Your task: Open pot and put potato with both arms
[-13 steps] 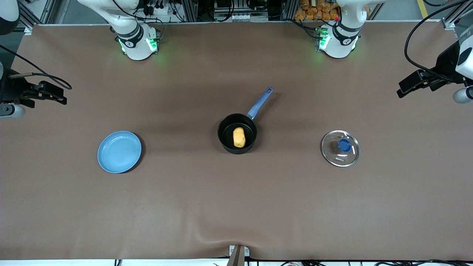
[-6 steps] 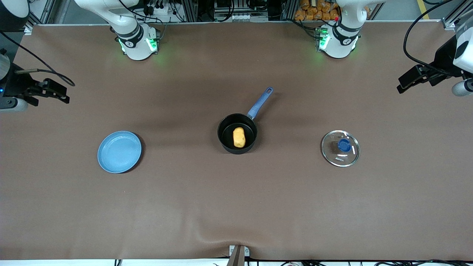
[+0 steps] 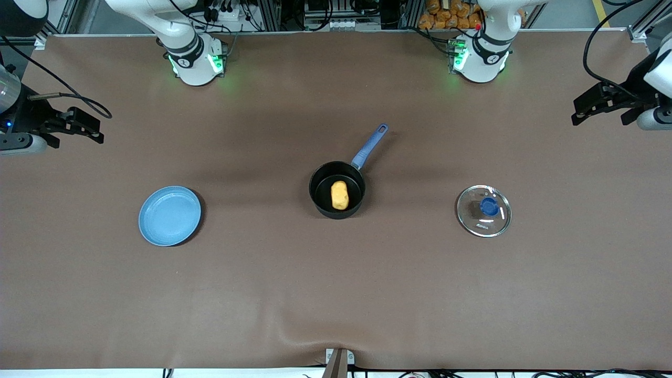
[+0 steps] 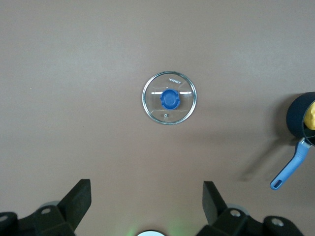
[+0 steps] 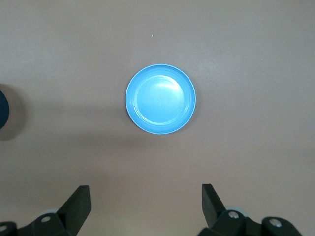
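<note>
With its round glass lid (image 3: 483,210) off on the brown table (image 3: 336,294), the small black blue-handled pot (image 3: 337,196) held the oval yellow potato (image 3: 339,195) — task seemingly complete — left gripper (image 3: 599,103) and right gripper (image 3: 79,125) spread wide, empty, at the table's ends.

My left gripper (image 3: 583,107) hangs high over the table's (image 3: 336,294) left-arm end, jaws wide and empty; my right gripper (image 3: 92,131) hangs likewise over the right-arm end. Only three things stand on the table, well apart. The pot (image 3: 337,197) sits mid-table, uncovered, its mouth free from above, the potato (image 3: 339,195) lying inside; its blue handle (image 3: 370,146) juts toward my bases. The glass lid (image 3: 483,210) lies flat toward my left end, knob (image 4: 170,98) upward. The blue plate (image 3: 169,215) lies toward my right end. Bare cloth runs between them.
</note>
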`<act>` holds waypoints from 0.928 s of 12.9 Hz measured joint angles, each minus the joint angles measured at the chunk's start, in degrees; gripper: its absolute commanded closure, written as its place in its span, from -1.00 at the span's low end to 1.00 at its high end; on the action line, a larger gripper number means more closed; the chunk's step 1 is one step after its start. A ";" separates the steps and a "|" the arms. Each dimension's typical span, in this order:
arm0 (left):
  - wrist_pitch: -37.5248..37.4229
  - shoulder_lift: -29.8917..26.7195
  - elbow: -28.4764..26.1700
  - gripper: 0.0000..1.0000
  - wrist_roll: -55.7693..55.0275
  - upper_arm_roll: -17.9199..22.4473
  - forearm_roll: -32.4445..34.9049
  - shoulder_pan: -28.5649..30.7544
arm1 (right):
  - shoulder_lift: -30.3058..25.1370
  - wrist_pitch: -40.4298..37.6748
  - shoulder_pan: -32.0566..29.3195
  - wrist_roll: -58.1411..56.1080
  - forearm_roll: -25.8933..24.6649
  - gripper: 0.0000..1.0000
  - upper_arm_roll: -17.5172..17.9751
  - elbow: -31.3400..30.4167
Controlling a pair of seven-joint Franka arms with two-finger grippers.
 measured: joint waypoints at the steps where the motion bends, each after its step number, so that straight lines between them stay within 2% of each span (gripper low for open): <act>1: -0.02 -0.04 -0.04 -1.00 0.08 -0.02 0.00 -0.02 | 0.00 -0.12 0.00 0.00 0.00 -1.00 0.00 -0.03; 12: -0.07 -1.11 -0.76 -1.00 -0.07 0.24 0.00 0.06 | -0.01 -0.57 0.00 0.00 0.00 -1.00 0.00 -0.04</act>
